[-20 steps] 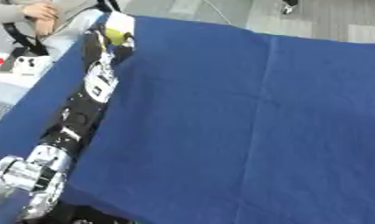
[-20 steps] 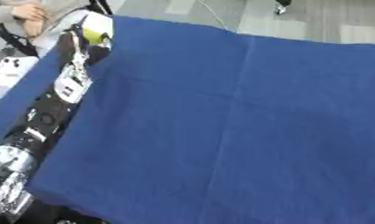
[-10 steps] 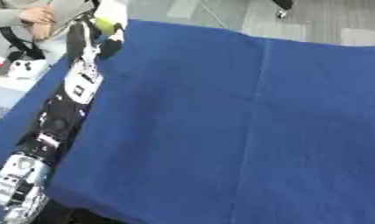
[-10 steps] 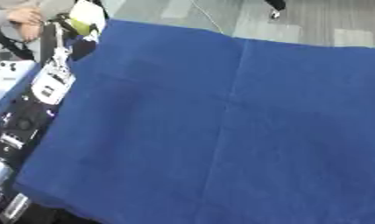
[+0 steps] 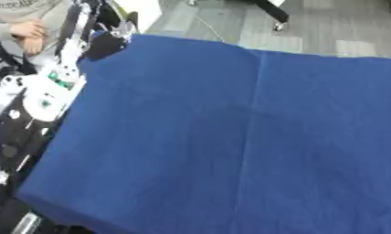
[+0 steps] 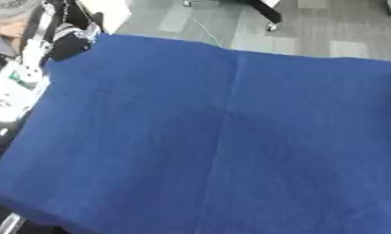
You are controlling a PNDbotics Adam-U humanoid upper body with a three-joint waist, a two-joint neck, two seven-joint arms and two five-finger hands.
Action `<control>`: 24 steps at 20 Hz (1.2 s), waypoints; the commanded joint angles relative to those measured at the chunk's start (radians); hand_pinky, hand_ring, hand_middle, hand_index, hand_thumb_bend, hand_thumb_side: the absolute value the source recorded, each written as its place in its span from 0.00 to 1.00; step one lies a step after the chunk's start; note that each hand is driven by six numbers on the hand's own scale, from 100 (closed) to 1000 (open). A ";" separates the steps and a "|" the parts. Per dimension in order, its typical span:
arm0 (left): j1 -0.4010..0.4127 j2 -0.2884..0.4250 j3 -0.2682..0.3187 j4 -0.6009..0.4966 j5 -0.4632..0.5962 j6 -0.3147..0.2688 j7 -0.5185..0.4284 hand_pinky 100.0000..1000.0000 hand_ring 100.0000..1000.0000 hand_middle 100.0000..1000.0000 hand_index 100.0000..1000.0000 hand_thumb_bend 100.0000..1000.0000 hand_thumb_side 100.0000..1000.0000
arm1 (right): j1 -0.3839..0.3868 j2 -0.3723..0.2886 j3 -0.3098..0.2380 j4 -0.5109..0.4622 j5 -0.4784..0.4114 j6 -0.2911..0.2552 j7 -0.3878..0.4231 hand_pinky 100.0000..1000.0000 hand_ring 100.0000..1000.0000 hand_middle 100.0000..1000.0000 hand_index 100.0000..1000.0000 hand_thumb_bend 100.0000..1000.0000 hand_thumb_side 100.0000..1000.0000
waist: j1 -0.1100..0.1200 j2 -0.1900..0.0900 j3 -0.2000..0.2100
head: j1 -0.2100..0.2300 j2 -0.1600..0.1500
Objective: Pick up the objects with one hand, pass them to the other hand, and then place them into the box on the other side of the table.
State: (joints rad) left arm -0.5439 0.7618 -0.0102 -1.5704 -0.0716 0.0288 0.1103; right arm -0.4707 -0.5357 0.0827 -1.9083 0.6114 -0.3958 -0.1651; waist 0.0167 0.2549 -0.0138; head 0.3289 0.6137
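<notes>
My left arm (image 5: 47, 91) runs along the left edge of the blue-covered table (image 5: 230, 137) toward its far left corner. My left hand (image 5: 107, 42) shows there as a dark, blurred shape just past the cloth's corner, also seen as the left hand (image 6: 71, 42) in the right eye view. I can make out a pale object in it. No box can be told for sure. My right hand is out of view.
A person's hands (image 5: 29, 35) rest beyond the far left corner, close to my arm. Grey floor and a dark chair leg (image 5: 271, 11) lie past the far edge. A crease (image 5: 250, 119) runs down the cloth's middle.
The whole picture has shifted, so the head has moved. My left arm has lifted up at the far left corner. The yellow-green object seen at the hand earlier is still there, but looks pale now.
</notes>
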 commanded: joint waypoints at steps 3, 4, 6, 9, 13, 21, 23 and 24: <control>-0.001 0.045 -0.049 -0.142 0.125 0.006 -0.184 0.66 0.48 0.39 0.62 0.00 0.44 | -0.052 -0.022 0.057 -0.067 -0.009 -0.059 0.041 0.83 0.81 0.87 0.94 0.00 0.00 | 0.003 -0.040 0.006 | -0.073 0.007; -0.005 0.042 -0.060 -0.157 0.139 0.005 -0.218 0.67 0.48 0.39 0.62 0.00 0.44 | -0.063 -0.020 0.072 -0.075 -0.012 -0.073 0.052 0.83 0.81 0.87 0.93 0.00 0.00 | 0.003 -0.043 0.006 | -0.086 0.011; -0.013 0.032 -0.076 -0.177 0.162 0.001 -0.276 0.67 0.48 0.39 0.62 0.00 0.45 | -0.085 -0.014 0.099 -0.087 -0.019 -0.099 0.073 0.83 0.81 0.87 0.93 0.00 0.00 | 0.003 -0.048 0.008 | -0.105 0.018; -0.027 0.014 -0.096 -0.193 0.189 -0.007 -0.351 0.67 0.48 0.39 0.62 0.00 0.47 | -0.118 0.002 0.138 -0.091 -0.030 -0.139 0.105 0.83 0.81 0.87 0.92 0.00 0.00 | 0.004 -0.051 0.010 | -0.130 0.029; -0.047 -0.007 -0.121 -0.200 0.218 -0.005 -0.437 0.67 0.48 0.39 0.61 0.00 0.50 | -0.156 0.028 0.180 -0.092 -0.021 -0.185 0.147 0.82 0.81 0.88 0.91 0.00 0.00 | 0.005 -0.051 0.013 | -0.162 0.041; -0.093 -0.031 -0.171 -0.202 0.253 0.007 -0.571 0.67 0.48 0.39 0.61 0.00 0.52 | -0.194 0.072 0.229 -0.082 0.026 -0.251 0.200 0.83 0.83 0.91 0.91 0.11 0.00 | 0.006 -0.051 0.019 | -0.183 0.060; -0.105 -0.036 -0.186 -0.204 0.258 0.008 -0.601 0.67 0.48 0.39 0.61 0.00 0.52 | -0.203 0.081 0.240 -0.077 0.041 -0.266 0.210 0.84 0.84 0.92 0.91 0.18 0.00 | 0.006 -0.052 0.020 | -0.185 0.063; -0.111 -0.037 -0.193 -0.205 0.260 0.008 -0.615 0.67 0.48 0.39 0.61 0.00 0.52 | -0.207 0.085 0.245 -0.074 0.047 -0.274 0.214 0.84 0.85 0.92 0.90 0.22 0.00 | 0.006 -0.052 0.020 | -0.186 0.064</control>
State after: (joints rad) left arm -0.6361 0.7100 -0.2037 -1.7602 0.1825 0.0377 -0.4869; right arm -0.6607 -0.4474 0.3277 -1.9775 0.6483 -0.6588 0.0444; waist 0.0223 0.2235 0.0057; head 0.1472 0.6758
